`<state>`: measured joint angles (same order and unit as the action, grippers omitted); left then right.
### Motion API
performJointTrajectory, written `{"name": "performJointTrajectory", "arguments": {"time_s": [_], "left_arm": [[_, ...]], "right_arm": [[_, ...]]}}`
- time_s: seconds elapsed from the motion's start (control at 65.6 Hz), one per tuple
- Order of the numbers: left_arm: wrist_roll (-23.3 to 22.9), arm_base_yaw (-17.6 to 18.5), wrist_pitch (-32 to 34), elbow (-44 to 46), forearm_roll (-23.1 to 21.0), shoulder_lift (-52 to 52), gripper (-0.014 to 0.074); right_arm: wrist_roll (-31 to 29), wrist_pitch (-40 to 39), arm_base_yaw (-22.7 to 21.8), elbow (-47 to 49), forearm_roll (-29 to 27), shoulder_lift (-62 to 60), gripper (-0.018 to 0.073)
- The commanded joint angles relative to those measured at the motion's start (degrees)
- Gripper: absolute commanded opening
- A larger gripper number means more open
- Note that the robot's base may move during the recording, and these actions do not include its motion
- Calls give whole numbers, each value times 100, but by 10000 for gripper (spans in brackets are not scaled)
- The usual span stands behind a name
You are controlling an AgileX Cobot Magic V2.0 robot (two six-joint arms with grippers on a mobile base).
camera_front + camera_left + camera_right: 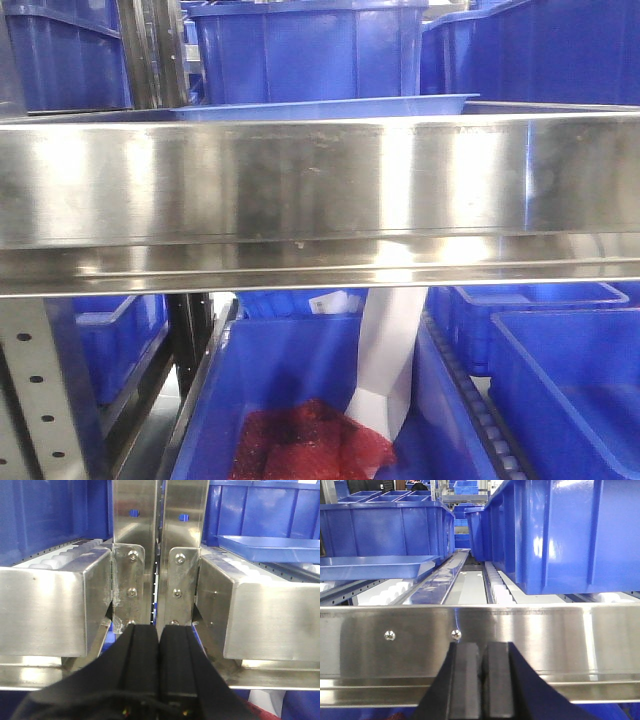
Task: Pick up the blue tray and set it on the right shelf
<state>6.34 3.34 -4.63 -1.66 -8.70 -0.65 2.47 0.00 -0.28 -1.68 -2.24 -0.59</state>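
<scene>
The blue tray (375,566) lies flat on the rollers of the right shelf (530,630), left of my right gripper (481,647). Its rim (330,108) peeks above the shelf's shiny front edge (320,200) in the front view, and it also shows at the upper right (272,547) in the left wrist view. My right gripper is shut and empty, just in front of the shelf's steel edge. My left gripper (159,630) is shut and empty, facing the pair of steel uprights (160,555) between two shelf bays.
Deep dark-blue bins (580,530) stand on the shelf right of the tray, with more behind it (305,50). Below the shelf sit further blue bins (570,390), one holding a red mesh bag (315,440) and a white strip (390,360). A perforated upright (35,400) stands at lower left.
</scene>
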Motion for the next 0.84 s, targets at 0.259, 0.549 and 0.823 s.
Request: {"name": "performJointTrajectory", "arguments": {"time_s": [0.259,0.549,0.823], "left_arm": [[23,-4,495,-175,-22,-62,-48],[23,-4,495,-175,-22,-62,-48],[23,-4,495,-175,-22,-62,-48]], "right_arm": [[-72,-417,-31,133,-12,-114,56],[-72,-417,-31,133,-12,-114,56],[-72,-417,-31,133,-12,-114,56]]}}
